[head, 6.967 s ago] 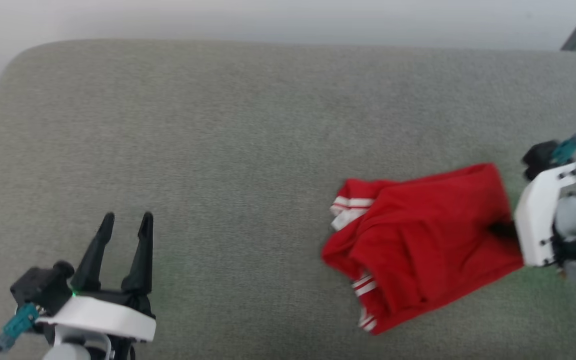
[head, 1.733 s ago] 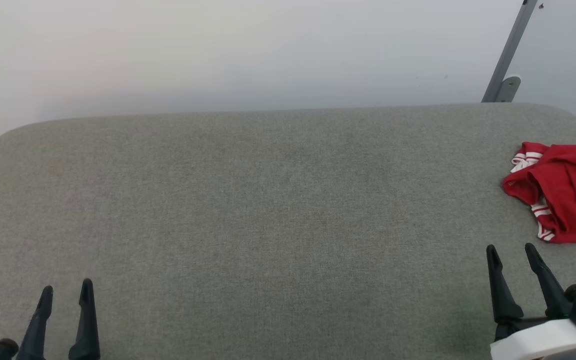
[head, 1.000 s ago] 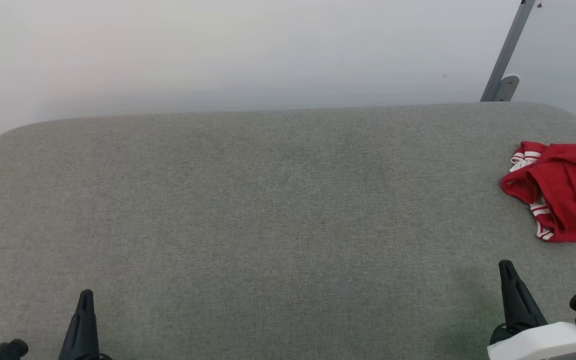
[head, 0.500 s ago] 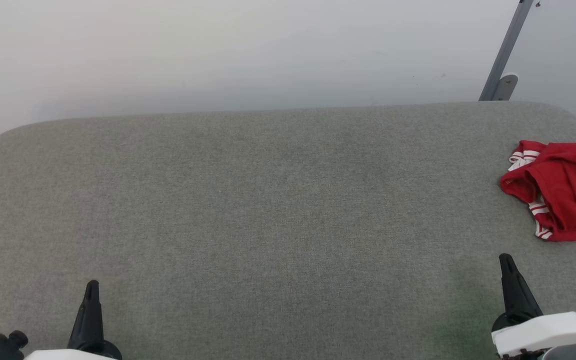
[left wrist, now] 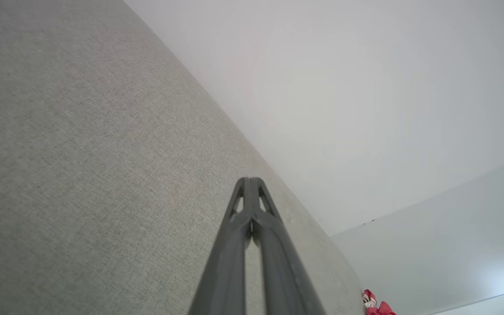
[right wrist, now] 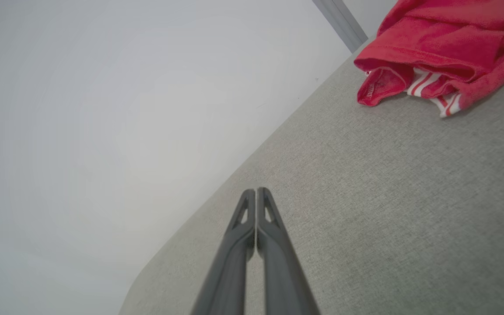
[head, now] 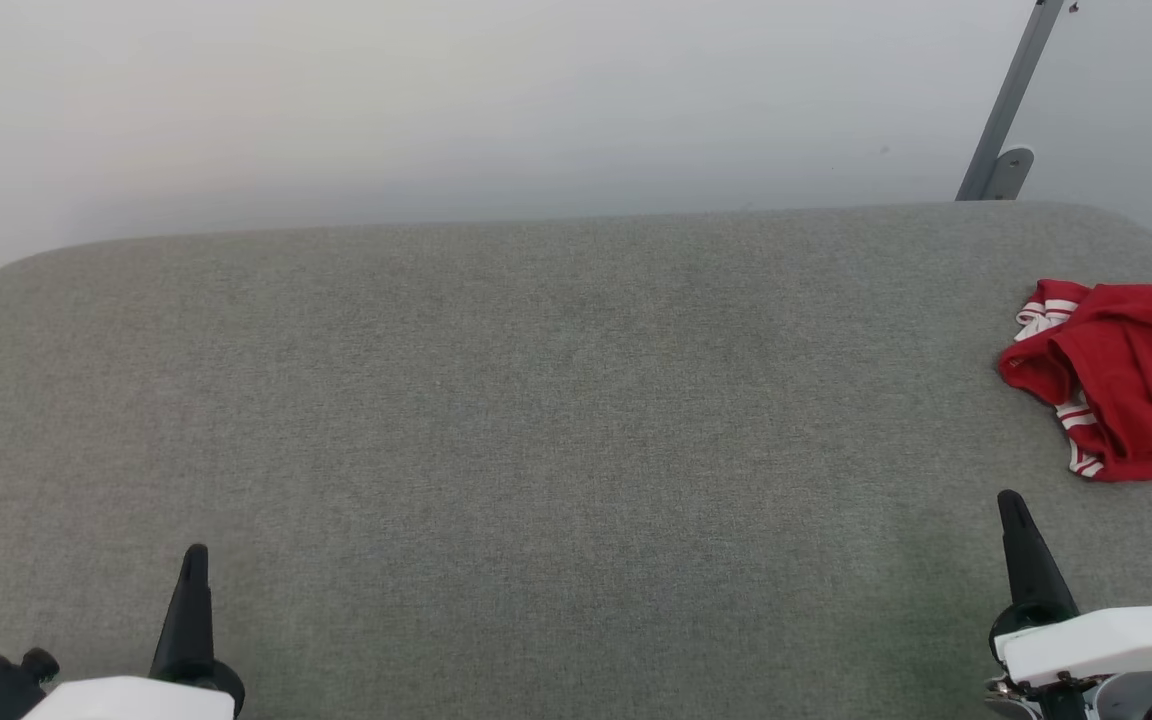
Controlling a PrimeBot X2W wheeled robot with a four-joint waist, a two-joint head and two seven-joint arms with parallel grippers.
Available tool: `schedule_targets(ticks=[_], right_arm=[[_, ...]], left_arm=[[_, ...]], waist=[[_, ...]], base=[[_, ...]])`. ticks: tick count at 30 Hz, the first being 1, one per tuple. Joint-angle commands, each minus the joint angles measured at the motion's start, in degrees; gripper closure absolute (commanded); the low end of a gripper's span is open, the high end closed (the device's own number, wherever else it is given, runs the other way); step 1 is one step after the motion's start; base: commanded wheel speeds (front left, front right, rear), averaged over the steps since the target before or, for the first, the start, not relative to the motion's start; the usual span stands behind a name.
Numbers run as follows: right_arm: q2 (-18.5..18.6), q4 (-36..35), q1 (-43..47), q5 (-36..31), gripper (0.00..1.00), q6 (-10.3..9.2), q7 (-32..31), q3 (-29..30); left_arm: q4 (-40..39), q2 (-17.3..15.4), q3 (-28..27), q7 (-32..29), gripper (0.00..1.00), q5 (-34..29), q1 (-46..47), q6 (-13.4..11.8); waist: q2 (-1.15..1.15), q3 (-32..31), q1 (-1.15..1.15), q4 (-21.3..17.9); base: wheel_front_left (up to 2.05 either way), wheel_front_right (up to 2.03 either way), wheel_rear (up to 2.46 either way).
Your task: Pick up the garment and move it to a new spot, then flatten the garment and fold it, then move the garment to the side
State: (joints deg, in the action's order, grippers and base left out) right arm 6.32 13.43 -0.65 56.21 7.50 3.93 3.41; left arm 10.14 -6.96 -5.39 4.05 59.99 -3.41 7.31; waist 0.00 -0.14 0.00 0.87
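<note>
The red garment (head: 1126, 375) lies folded and bunched at the far right of the grey cushioned surface (head: 536, 420), its red-and-white striped trim facing left; its lettering is hidden. It also appears at the upper right of the right wrist view as the garment (right wrist: 444, 48) and as a tiny red patch (left wrist: 376, 306) low in the left wrist view. My right gripper (head: 1014, 505) rests at the lower right, shut and empty, well in front of the garment. At the lower left my left gripper (head: 194, 560) is shut too, holding nothing.
A pale wall (head: 436, 100) rises behind the surface. A grey metal strut (head: 1006, 110) leans at the upper right corner. The surface's rounded far edge runs across the head view.
Since a second ago both grippers have risen slightly in the head view and stay shut. The garment lies where it was. Seven seconds ago the right gripper held it near the middle.
</note>
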Motion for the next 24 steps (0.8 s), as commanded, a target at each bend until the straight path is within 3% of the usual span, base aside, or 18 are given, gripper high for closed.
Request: schedule_targets(ticks=[1, 24], right_arm=[[0.04, -0.44, -1.12, 1.16, 1.00, 0.00, -0.33, 0.16], [-1.29, -0.07, -2.97, 14.09, 1.00, -0.01, -4.16, 1.35]], left_arm=[[-0.49, -0.17, -0.27, -0.29, 1.00, 0.86, 1.79, 0.12], [1.11, 1.33, -0.57, -4.14, 1.00, 12.62, 4.92, 0.18]], waist=[[0.00, 0.00, 0.00, -0.01], [0.00, 0.09, 0.00, -0.26]], base=[[0.00, 0.00, 0.00], [0.00, 0.00, 0.00]])
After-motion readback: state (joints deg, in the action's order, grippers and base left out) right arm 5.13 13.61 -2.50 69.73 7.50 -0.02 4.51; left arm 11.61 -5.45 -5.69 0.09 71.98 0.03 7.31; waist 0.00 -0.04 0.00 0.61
